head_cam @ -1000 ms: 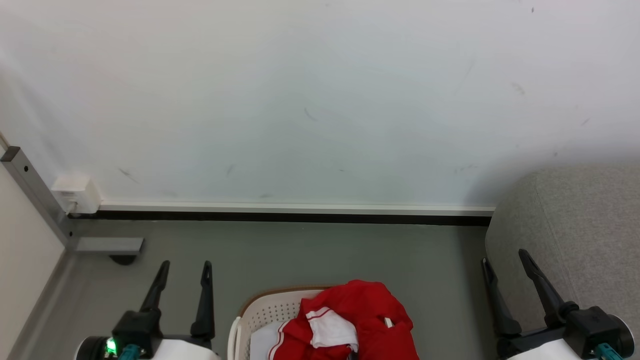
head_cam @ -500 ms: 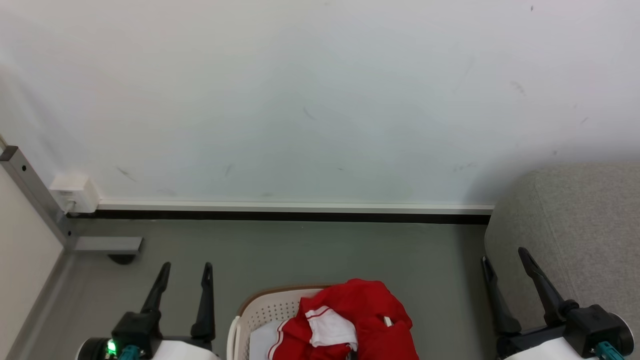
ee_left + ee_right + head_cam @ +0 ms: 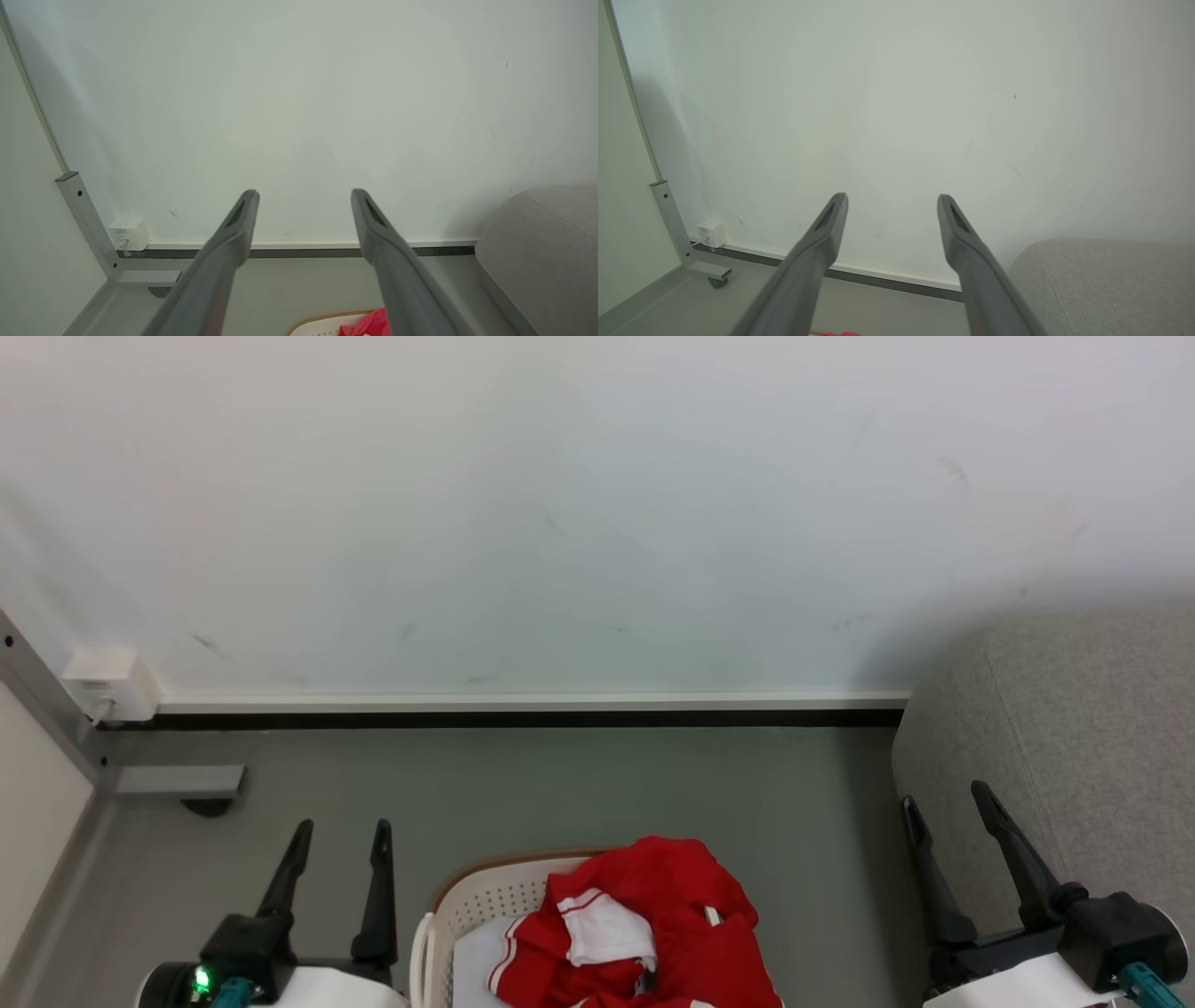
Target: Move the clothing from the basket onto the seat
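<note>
The red clothing (image 3: 653, 915) lies heaped in the cream laundry basket (image 3: 485, 901) on the grey floor (image 3: 579, 784), between the left gripper (image 3: 342, 828) and the right gripper (image 3: 943, 798), both released, fingers spread and empty, the right one beside the grey sofa seat (image 3: 1074, 709).

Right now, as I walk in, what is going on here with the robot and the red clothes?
Nothing is being handled at this moment. The red clothing lies piled in the basket, which stands on the grey floor in front of the robot. The left gripper and the right gripper are both open and empty, one on each side of the basket. The grey seat is on the robot's right, with no clothing on the part in view.
</note>
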Robot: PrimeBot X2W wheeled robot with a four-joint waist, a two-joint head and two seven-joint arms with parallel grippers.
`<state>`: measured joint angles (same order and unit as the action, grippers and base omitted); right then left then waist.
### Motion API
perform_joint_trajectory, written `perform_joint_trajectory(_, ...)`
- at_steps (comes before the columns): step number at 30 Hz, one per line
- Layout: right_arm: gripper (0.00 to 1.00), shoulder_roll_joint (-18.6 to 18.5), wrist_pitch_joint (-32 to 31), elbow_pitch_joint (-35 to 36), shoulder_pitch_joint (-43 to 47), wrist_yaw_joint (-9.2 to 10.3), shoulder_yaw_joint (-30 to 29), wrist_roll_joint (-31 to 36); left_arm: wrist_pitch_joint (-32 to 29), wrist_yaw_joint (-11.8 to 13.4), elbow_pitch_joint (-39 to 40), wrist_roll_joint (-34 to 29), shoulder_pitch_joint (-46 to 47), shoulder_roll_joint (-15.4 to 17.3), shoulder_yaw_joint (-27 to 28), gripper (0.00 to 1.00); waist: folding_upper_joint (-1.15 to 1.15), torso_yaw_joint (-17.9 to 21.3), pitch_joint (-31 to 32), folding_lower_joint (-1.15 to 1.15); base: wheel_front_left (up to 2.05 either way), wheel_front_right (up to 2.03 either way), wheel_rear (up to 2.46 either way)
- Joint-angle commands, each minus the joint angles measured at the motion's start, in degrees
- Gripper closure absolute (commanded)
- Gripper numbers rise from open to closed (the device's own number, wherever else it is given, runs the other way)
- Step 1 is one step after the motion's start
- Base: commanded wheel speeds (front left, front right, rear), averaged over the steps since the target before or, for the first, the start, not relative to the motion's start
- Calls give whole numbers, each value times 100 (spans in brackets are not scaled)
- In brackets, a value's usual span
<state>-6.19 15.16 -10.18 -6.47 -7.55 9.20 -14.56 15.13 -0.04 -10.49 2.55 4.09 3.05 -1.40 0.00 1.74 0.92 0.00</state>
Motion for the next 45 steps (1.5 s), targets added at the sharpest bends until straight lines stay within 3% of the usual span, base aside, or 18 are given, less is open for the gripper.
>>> perform_joint_trajectory(1,0,-33,0,36,-67,12,-13,-65,3,-29,16,-16,33,13,15,0,0,42,-66,0,0,0,0)
perform_joint_trajectory(18,0,-31,-2,464,-729,12,-120,-259,3,-132,108,-44,682,2,31,0,0,464,-1225,0,0,0,0)
perform_joint_trajectory(30,0,-38,-2,733,-1279,12,-203,-328,4,-484,-314,143,1441,0,-76,0,0,708,-2221,0,0,0,0)
perform_joint_trajectory(38,0,55,-1,944,-1553,12,-359,-563,3,-675,-1137,370,1928,0,-305,0,0,874,-2681,0,0,0,0)
perform_joint_trajectory(45,0,131,-1,1060,-1702,12,-446,-603,-97,-744,-2695,771,2527,95,-728,0,0,1074,-3024,0,0,0,0)
